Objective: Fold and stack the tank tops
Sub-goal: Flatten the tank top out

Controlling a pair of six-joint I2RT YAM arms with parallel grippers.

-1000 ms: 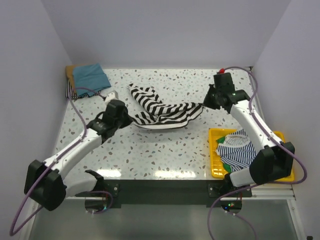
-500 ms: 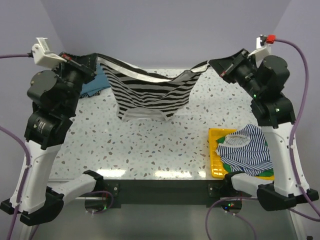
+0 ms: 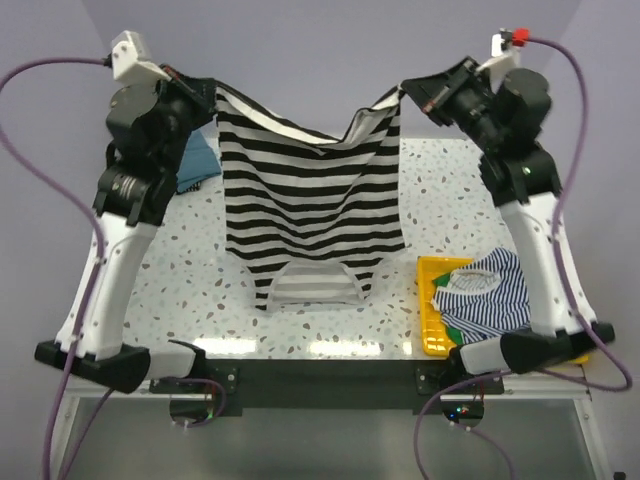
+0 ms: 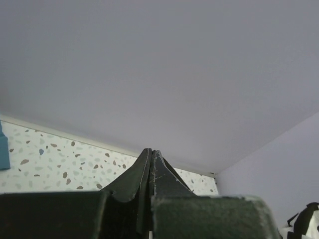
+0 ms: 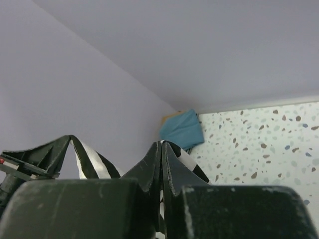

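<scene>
Above table [image 3: 180, 270], striped tank top [image 3: 310, 200] hanging, both jaws clamped on it, full spread seen only overhead

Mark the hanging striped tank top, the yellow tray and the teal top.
striped tank top [image 3: 310, 200], top external view, mid chest.
yellow tray [image 3: 425, 330], top external view, bare left rim.
teal top [image 5: 182, 129], right wrist view, middle of the cloth.

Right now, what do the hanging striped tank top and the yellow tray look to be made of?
The striped tank top looks like soft, thin knit cloth, matte: it drapes and sags at the hem where it hangs. The yellow tray is probably rigid moulded plastic, smooth: straight walls, even colour.
</scene>
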